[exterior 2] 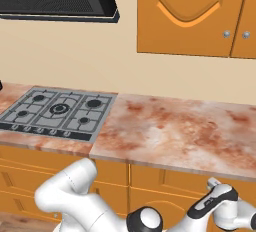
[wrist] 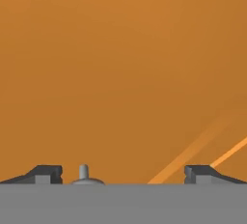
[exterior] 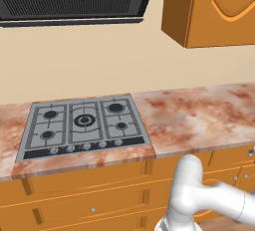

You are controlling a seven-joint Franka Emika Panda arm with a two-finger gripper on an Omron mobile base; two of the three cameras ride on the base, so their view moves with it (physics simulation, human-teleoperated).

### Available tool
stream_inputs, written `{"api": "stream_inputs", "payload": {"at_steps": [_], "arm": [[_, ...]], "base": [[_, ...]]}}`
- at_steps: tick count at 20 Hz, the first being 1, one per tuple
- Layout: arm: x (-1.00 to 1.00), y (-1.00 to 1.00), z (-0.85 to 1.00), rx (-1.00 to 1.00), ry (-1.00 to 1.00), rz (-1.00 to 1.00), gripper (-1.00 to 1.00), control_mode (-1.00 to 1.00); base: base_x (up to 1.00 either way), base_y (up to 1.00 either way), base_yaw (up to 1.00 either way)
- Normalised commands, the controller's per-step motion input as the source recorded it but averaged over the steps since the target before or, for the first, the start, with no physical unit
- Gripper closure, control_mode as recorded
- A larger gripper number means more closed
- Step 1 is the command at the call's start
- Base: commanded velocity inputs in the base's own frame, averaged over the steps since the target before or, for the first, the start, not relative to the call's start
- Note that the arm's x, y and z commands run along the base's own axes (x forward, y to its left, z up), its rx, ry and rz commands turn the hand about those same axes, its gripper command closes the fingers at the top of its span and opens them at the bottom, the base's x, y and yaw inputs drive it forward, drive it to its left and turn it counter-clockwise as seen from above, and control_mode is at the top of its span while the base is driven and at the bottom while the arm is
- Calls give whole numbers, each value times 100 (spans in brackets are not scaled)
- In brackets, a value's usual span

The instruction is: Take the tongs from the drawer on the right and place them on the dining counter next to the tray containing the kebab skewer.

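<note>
Here, spread fingers (wrist: 46,173) flank the drawer (wrist: 120,73) knob (wrist: 84,172).

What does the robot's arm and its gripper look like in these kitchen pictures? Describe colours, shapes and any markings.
The arm is made of smooth, rounded, glossy white segments, tube-like, with dark, almost black bands and caps at the joints. The gripper ends in two small dark grey fingertips with blocky, stepped ends. No cables or markings can be seen.

Glossy white rounded arm (exterior 2: 70,191), black joint caps
</note>
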Motion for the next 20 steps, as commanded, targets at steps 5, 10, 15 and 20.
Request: {"api": "stream_inputs", "payload": {"at_steps": [5, 10, 15, 20], "arm": [[3, 39, -50, 0, -2, 2, -100, -100], [44, 15, -18, 0, -9, 0, -100, -100], [73, 0, -27, 0, -8, 0, -100, -100], [32, 10, -28, 0, -3, 0, -100, -100]], "base": [[0, 0, 0], [0, 0, 0], [0, 0, 0], [0, 0, 0]]}}
